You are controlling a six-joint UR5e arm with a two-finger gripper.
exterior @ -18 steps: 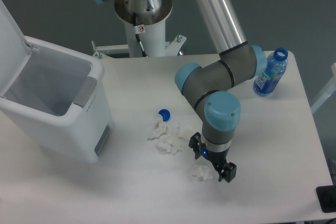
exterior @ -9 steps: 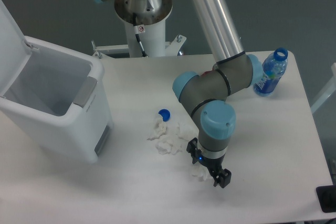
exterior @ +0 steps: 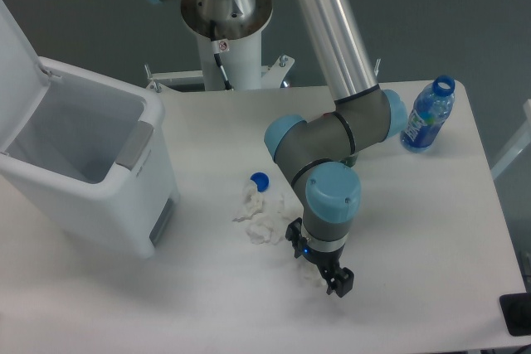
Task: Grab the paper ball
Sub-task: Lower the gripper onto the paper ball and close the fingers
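Note:
The paper ball [exterior: 313,272] is a small white wrinkled wad on the white table, mostly hidden under my gripper; only a sliver shows between the fingers. My gripper [exterior: 318,259] points straight down over it, low at the table. Its two black fingers [exterior: 341,282] stand apart on either side of the ball, open. I cannot tell whether they touch it.
Larger, flatter white paper wads [exterior: 261,220] lie just left of the gripper, with a blue bottle cap [exterior: 260,180] beside them. A blue plastic bottle [exterior: 427,113] stands at the back right. An open white bin [exterior: 83,155] fills the left side. A black object [exterior: 516,314] sits at the front right edge.
The gripper has moved left and down over the paper ball, which is now mostly covered. The ball and the other things have not moved.

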